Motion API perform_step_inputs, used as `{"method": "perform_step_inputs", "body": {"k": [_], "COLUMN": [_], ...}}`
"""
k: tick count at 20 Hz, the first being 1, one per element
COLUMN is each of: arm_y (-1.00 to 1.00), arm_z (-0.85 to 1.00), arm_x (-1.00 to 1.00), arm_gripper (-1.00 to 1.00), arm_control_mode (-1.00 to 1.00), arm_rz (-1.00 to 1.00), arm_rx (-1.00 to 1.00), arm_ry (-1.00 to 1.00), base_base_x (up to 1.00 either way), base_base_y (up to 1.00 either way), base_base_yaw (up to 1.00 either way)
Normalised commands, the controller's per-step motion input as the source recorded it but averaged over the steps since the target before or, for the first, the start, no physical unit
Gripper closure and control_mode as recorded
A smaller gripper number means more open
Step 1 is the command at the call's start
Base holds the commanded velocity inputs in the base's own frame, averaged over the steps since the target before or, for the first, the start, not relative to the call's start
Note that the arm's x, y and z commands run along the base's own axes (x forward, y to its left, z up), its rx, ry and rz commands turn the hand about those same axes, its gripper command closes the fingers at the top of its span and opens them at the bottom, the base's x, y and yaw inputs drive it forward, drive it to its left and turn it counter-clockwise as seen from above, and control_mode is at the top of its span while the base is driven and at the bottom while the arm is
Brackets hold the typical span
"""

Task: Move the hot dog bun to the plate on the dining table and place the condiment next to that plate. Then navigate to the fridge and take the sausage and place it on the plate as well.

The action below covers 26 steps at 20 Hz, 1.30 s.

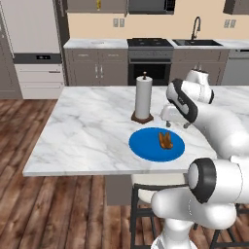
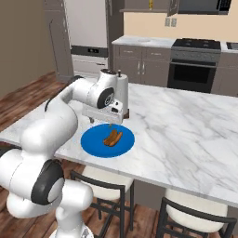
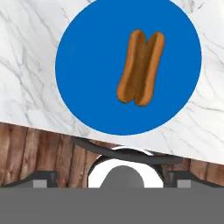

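The round blue plate (image 1: 146, 148) lies close to the near edge of the white marble dining table (image 1: 87, 131), above a dark-framed stool (image 2: 104, 183). Bare marble spreads wide to its left and far side. On the plate rests the brown split hot dog bun (image 3: 141, 68), flat, right of centre. The white two-finger gripper (image 2: 110, 122) hovers above it, jaws spread wide, holding nothing. A white paper towel roll on a wooden stand (image 1: 143, 98) stands just behind the plate

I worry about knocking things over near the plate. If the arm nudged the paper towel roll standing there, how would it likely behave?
The paper towel roll stands tall and narrow on a small dark base, so a high nudge would probably tip it. It looks light, so it might slide. It stands just behind the blue plate, so it could fall onto it.
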Motion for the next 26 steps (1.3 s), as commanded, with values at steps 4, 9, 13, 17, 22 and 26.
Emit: {"method": "perform_step_inputs", "body": {"k": [4,9,13,17,22,26], "arm_y": [0.25,0.18,0.01,-0.01,0.00,0.00], "arm_z": [0.84,0.19,-0.32,-0.57,-0.19,0.00], "arm_x": [-0.46,-0.65,-0.94,-0.91,-0.37,0.00], "arm_gripper": [-1.00,-1.00,-1.00,-1.00,-1.00,-1.00], "arm_control_mode": [-1.00,-1.00,-1.00,-1.00,1.00,1.00], "arm_rz": [0.00,0.00,0.00,0.00,0.00,0.00], "arm_rx": [0.02,-0.01,-0.11,-0.13,-0.07,0.00], "arm_ry": [0.43,0.20,-0.01,-0.07,-0.06,0.00], "base_base_x": [0.00,0.00,0.00,0.00,-0.13,-0.50], "base_base_y": [0.00,0.00,0.00,0.00,0.02,0.43], "base_base_yaw": [0.00,0.00,0.00,0.00,0.00,0.00]}}
